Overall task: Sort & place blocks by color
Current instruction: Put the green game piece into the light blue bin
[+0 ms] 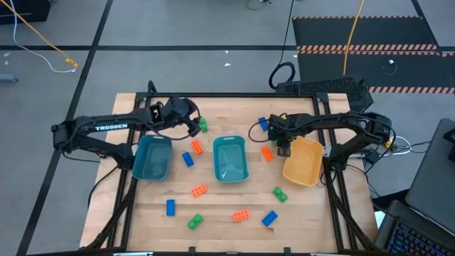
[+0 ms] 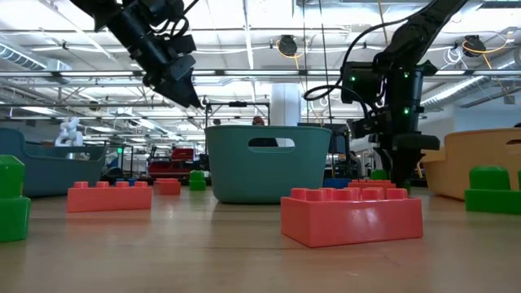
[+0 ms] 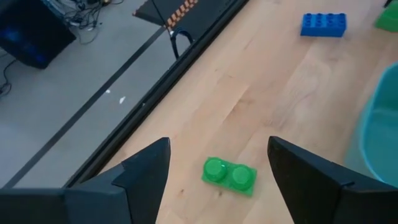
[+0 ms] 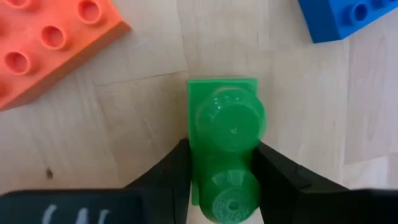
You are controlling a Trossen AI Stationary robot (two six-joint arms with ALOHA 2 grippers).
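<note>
Presently: right claw [image 4: 221, 180] pinches green block [image 4: 225, 149] on tabletop [image 4: 143, 118] | left claw [image 3: 217, 171] wide, held high above the table | next: lift, carry to bin.

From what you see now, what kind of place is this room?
Probably a robotics lab or workshop. The wooden table stands on a grey floor with taped lines, a hazard-striped mat lies behind it, and the low view shows open ceiling beams and strip lights.
</note>
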